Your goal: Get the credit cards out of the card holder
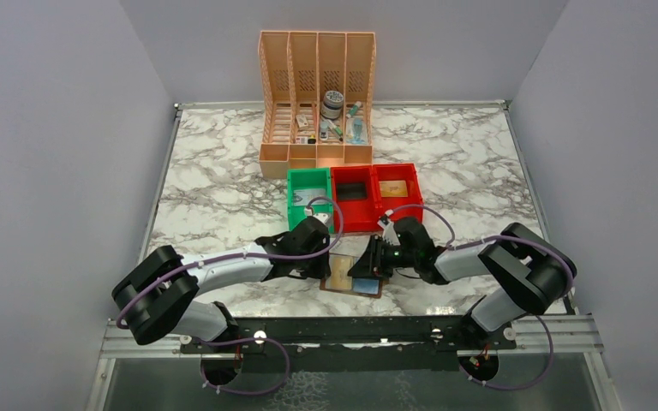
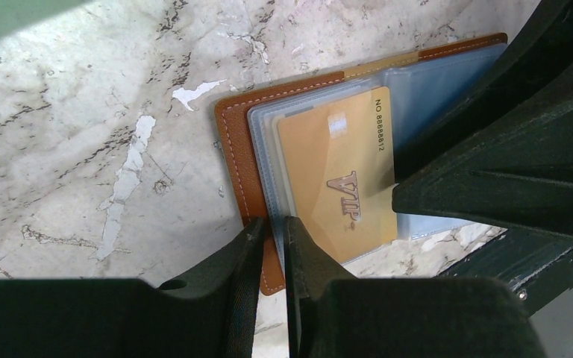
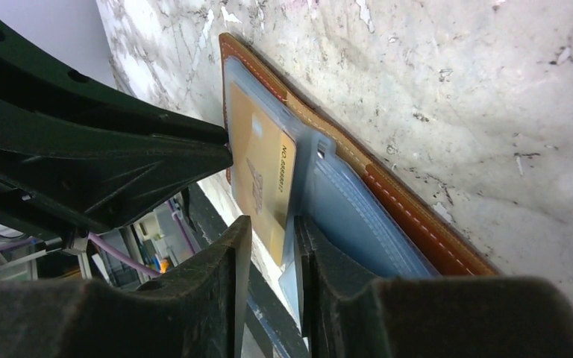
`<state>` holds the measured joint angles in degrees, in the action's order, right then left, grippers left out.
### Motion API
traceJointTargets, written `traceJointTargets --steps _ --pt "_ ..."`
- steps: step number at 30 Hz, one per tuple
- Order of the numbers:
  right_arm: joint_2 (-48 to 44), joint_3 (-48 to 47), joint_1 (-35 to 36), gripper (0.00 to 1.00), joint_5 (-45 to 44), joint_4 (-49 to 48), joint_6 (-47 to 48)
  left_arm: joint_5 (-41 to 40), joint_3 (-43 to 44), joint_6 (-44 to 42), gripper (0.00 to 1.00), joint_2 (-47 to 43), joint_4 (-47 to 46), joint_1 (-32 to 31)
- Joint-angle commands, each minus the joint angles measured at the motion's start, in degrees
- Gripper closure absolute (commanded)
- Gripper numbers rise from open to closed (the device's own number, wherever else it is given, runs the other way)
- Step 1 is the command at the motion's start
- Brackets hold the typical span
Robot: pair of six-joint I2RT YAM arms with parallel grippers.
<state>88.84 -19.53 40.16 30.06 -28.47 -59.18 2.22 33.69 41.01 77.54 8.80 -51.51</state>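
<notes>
Where the marble table (image 1: 223, 171) meets the back wall, a peach file organiser (image 1: 276, 158) with four compartments takes up the most room. Its third compartment from the left holds a round tin (image 1: 332, 104) and some small bits. The rightmost holds tube-like items too small to name.

Just in front of it three bins stand side by side and touching: a green bin (image 1: 292, 193) on the left, a middle red bin (image 1: 336, 210) that looks dark inside, and a right-hand red bin (image 1: 417, 184) with a tan card (image 1: 394, 188) lying flat on its floor.

Near the table's front edge, between the two arms, the brown card holder (image 2: 231, 142) lies open and flat with its clear sleeves (image 2: 433, 89) facing up.

The left gripper (image 2: 272, 227) is closed to a thin slit, with the stitched edge of the holder's cover between its fingers.

The right gripper (image 3: 272, 224) comes in from the opposite side with its jaws a little apart. The end of a gold card (image 2: 336, 175) and a clear sleeve sit between them, but I cannot tell whether the pads press on the card.

That card is tucked in a clear sleeve and is printed "VIP", with a number along one edge.
</notes>
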Motion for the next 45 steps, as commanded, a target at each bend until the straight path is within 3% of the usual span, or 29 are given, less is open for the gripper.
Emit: traceJointTargets --steps 1,11,17,30,38,45 --pt "2.1 -0.9 0.3 0.75 -3.1 2.5 1.4 -1.2 0.3 -0.6 0.81 -0.9 1.4 -0.3" --pt "1.5 -2.4 0.3 0.98 -2.7 4.9 2.3 -1.2 -0.2 -0.5 0.81 -1.2 1.4 -0.3" --pt "-3.0 -2.2 -0.8 0.99 -2.3 9.0 5.2 -2.2 -0.6 -0.2 0.81 -1.5 2.4 -0.3" --pt "-3.5 -4.7 -1.7 0.99 0.0 15.4 10.4 -1.1 0.5 -0.5 0.8 -3.3 2.5 -0.3" --pt "-2.5 -5.1 -1.8 0.99 0.0 15.3 10.0 3.9 1.2 0.1 0.67 -5.9 -5.4 -0.9" --pt "-2.4 -5.1 -1.8 0.99 -1.0 15.8 9.3 8.5 1.2 -1.0 0.72 0.8 -8.8 -1.0"
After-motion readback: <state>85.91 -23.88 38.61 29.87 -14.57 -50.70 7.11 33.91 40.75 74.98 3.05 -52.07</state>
